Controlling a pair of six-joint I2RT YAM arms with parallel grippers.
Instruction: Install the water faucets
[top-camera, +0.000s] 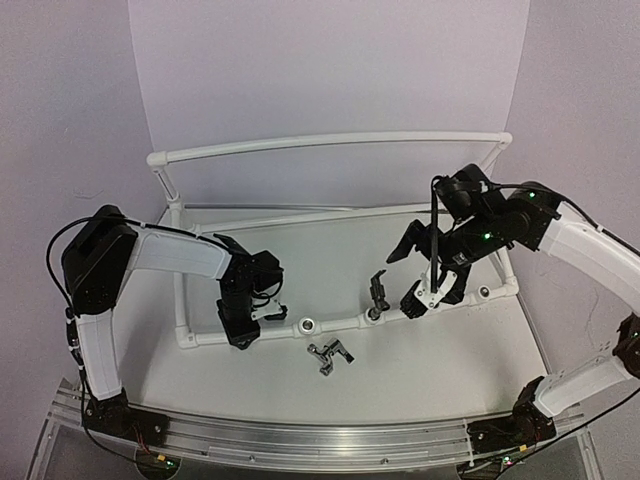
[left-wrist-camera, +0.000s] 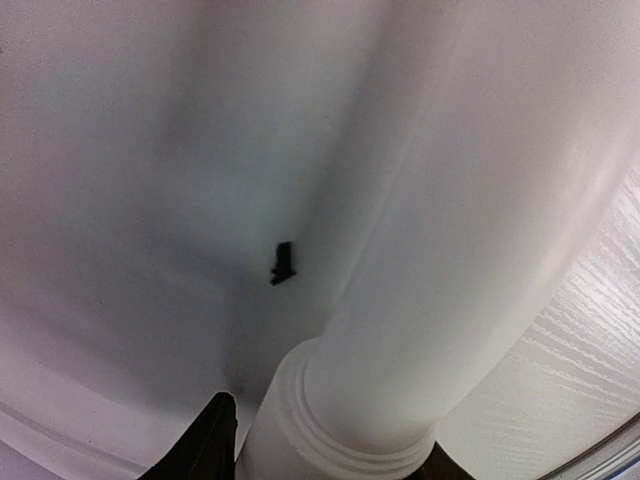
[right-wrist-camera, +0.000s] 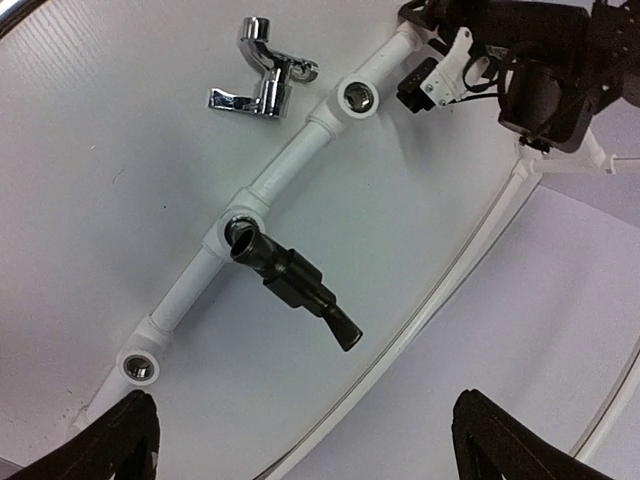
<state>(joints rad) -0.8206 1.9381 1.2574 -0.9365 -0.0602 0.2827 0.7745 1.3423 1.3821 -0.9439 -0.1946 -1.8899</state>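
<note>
One dark water faucet (top-camera: 377, 292) (right-wrist-camera: 290, 280) stands with its stem in the middle socket (right-wrist-camera: 238, 225) of the white pipe frame (top-camera: 340, 322). A second, shiny faucet (top-camera: 330, 355) (right-wrist-camera: 262, 80) lies loose on the table in front of the frame. My right gripper (top-camera: 408, 280) (right-wrist-camera: 300, 400) hangs wide open just right of the standing faucet, touching nothing. My left gripper (top-camera: 243, 335) (left-wrist-camera: 325, 460) straddles the frame's front pipe (left-wrist-camera: 440, 260) at its left end. A sliver of gap shows beside the left finger (left-wrist-camera: 205, 445), and the other finger is mostly hidden behind the pipe.
Silver-ringed sockets (right-wrist-camera: 358, 97) (right-wrist-camera: 140, 368) sit either side of the filled one. The frame's tall back rail (top-camera: 330, 143) spans the rear. The left arm (right-wrist-camera: 530, 70) shows at the top right of the right wrist view. An aluminium rail (top-camera: 300, 435) runs along the near edge.
</note>
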